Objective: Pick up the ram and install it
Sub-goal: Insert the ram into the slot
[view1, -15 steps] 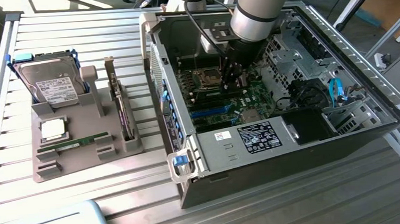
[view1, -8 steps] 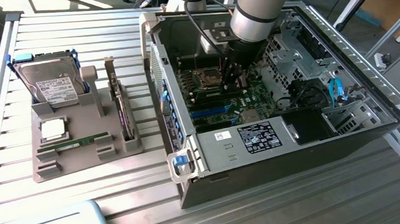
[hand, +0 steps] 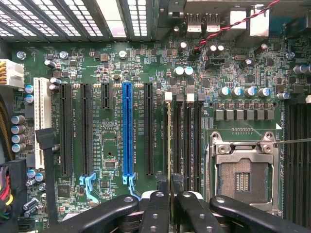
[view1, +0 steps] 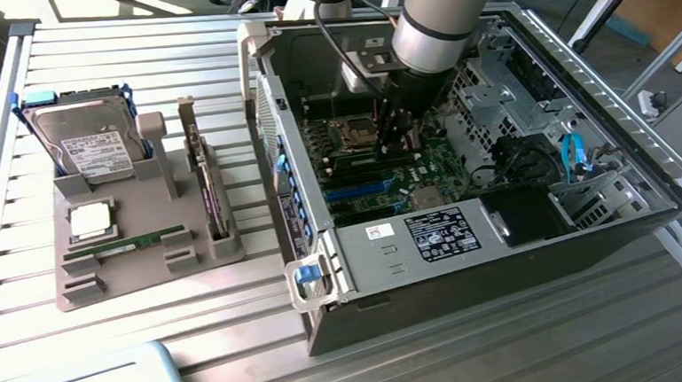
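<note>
The hand (hand: 172,199) pinched the ram (hand: 168,145) edge-on over the memory slots (hand: 187,141). Any tilt or offset could have jammed it there.

Exterior view: high, set back, looking down at an angle across slatted table (view1: 96,64) and open computer case (view1: 489,280). Wrist view: close, square-on to motherboard (hand: 109,141) inside case. Shared: motherboard (view1: 434,163) around processor socket (hand: 242,177).

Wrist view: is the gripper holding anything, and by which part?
Yes: the gripper is shut on the ram, seen edge-on, pinched across its flat faces, above the memory slots.
</note>
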Motion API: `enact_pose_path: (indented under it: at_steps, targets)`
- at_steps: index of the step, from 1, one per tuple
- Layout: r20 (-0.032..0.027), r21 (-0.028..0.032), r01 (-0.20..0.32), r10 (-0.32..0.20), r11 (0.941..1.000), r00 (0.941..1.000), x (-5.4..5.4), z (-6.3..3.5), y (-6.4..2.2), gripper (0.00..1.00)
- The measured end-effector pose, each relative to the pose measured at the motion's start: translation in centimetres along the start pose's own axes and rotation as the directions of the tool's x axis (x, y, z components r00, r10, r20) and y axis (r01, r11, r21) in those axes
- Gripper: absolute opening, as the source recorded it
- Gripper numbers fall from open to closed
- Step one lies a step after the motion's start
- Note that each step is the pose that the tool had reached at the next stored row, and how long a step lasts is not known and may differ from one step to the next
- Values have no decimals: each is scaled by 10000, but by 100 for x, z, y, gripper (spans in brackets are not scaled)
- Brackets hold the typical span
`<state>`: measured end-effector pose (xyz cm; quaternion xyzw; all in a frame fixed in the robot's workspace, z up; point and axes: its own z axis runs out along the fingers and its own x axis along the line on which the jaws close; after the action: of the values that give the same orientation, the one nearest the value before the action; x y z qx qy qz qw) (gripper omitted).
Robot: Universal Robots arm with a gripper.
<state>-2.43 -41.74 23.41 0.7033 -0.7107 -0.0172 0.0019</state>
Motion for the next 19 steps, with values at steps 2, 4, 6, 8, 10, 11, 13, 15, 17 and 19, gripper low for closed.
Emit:
enact_pose_path:
  at_steps: [2, 4, 6, 8, 10, 11, 13, 15, 17, 19]
  targets:
    - [2, 0, 1, -1, 10000, 10000, 0, 6, 0, 13]
    - [0, 0, 0, 0, 10000, 10000, 0, 8, 0, 13]
    - [1, 0, 0, 0, 10000, 10000, 0, 10, 0, 13]
    - [1, 0, 0, 0, 10000, 10000, 0, 11, 0, 13]
    - [1, 0, 0, 0, 10000, 10000, 0, 12, 0, 13]
    - [1, 0, 0, 0, 10000, 10000, 0, 13, -1, 13]
    - [2, 1, 0, 0, 10000, 10000, 0, 18, -1, 13]
    - [0, 0, -4, 4, 10000, 10000, 1, 22, -1, 13]
    - [2, 1, -20, 20, 10000, 10000, 1, 28, -1, 13]
    - [2, 1, -40, 40, 10000, 10000, 1, 34, -1, 13]
